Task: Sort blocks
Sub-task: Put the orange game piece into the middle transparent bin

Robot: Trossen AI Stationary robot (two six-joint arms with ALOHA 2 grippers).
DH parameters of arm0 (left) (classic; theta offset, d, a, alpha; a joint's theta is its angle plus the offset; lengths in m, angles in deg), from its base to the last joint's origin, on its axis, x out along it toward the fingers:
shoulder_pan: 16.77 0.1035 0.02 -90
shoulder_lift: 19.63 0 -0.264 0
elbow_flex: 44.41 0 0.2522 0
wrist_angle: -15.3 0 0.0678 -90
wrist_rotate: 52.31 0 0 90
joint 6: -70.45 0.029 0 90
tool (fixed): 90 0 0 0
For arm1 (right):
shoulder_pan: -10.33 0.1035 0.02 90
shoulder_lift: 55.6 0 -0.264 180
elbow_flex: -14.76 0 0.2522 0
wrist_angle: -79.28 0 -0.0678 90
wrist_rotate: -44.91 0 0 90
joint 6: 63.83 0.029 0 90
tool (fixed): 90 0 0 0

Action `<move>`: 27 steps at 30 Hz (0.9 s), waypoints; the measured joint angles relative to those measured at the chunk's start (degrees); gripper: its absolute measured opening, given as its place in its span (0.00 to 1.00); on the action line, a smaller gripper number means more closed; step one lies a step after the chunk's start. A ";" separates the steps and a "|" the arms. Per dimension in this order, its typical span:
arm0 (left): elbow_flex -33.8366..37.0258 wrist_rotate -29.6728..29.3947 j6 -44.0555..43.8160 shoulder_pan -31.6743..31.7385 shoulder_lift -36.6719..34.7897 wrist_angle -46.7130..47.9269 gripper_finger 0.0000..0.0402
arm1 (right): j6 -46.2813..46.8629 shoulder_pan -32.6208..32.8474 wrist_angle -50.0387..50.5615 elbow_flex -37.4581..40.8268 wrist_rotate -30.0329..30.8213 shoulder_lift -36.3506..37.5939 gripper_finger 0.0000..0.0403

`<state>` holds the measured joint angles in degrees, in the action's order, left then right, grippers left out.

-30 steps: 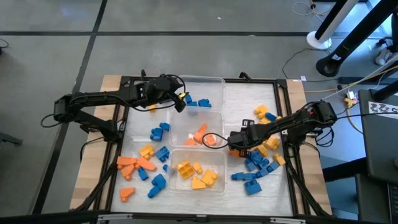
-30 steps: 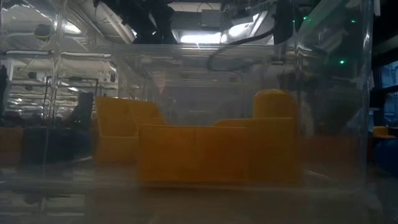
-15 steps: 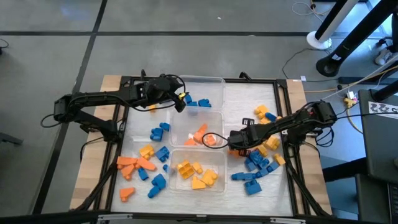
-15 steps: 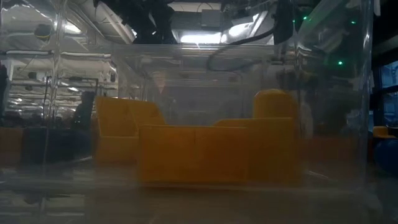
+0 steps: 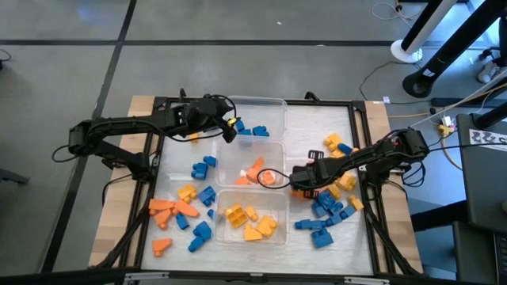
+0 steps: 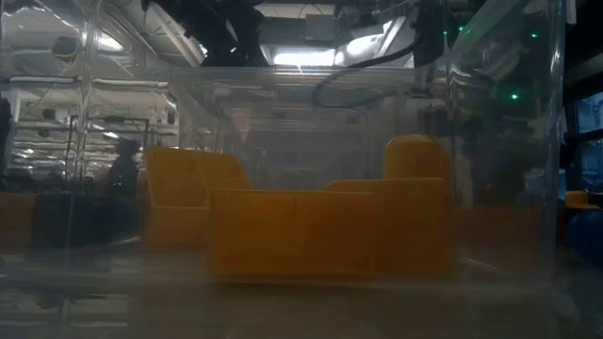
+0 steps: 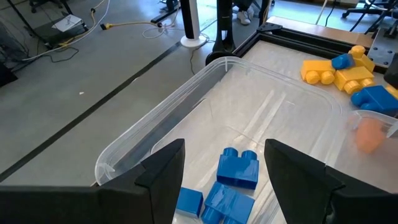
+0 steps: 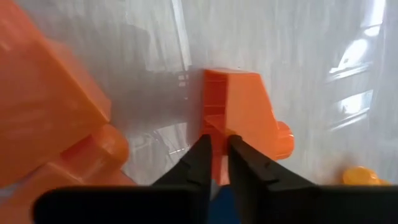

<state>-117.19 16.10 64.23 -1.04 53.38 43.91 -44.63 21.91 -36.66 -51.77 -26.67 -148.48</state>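
Clear tubs (image 5: 252,170) mid-table, right gripper (image 8: 216,158) pinching orange block (image 8: 239,118), left gripper (image 7: 224,171) released.

From above I see three tubs in a column at the table's (image 5: 142,119) centre: far tub (image 5: 273,111) at 12 o'clock, middle tub (image 5: 277,150), near tub (image 5: 281,202) at 6. Blocks (image 5: 178,210) lie loose at 8 o'clock and at 3 to 4. The left gripper (image 5: 230,131) hangs over the far tub's 9 o'clock edge; the right gripper (image 5: 295,184) sits just at 3 o'clock of the middle tub.
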 joint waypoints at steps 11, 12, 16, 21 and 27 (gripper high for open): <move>0.00 0.00 -0.02 0.00 0.00 0.00 0.52 | -0.02 0.02 1.42 -0.47 -0.67 -0.08 0.33; 0.00 0.00 -0.01 0.01 0.00 0.00 0.52 | -0.01 0.02 2.28 -0.97 -1.08 -0.13 0.32; 0.00 0.00 -0.01 0.02 0.00 0.00 0.52 | -0.05 0.04 5.57 -3.84 -1.02 -0.15 0.28; 0.00 0.02 -0.02 0.00 0.00 0.00 0.52 | -0.17 0.04 8.08 -5.96 3.60 -0.11 0.24; 0.00 0.00 -0.02 0.02 0.00 0.00 0.52 | -0.10 0.87 5.83 -3.00 0.20 -0.11 0.21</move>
<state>-117.19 16.10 64.21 -1.03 53.38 43.91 -44.73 22.77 -30.83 -54.78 -26.47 -148.59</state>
